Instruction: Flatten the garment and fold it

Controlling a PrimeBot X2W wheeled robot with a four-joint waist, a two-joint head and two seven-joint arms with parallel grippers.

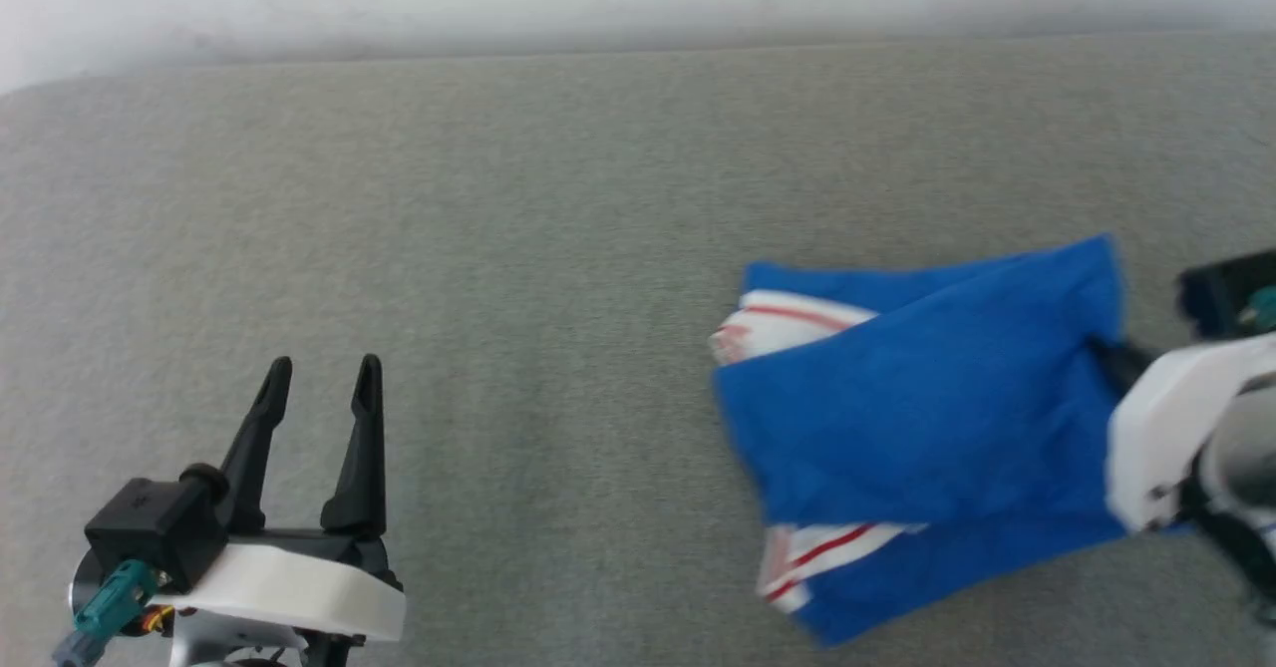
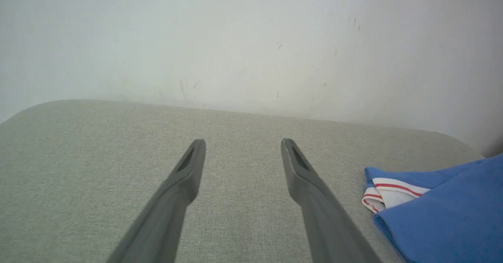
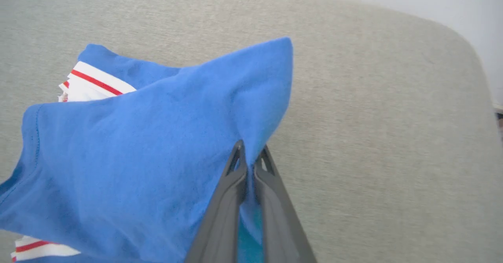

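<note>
Garment [image 1: 927,428], sleeve ends toward robot's left

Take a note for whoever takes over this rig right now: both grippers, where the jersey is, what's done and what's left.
Left gripper: open, empty, over bare grey surface, apart from the garment.
Right gripper: shut on the garment's blue edge, lifting it a little.
Garment: on the surface's right side, folded over itself, striped white sleeves poking out on its left.
Done: rough folds, layers askew.
Left: probably lay the pinched edge down, square the bundle, release.
</note>
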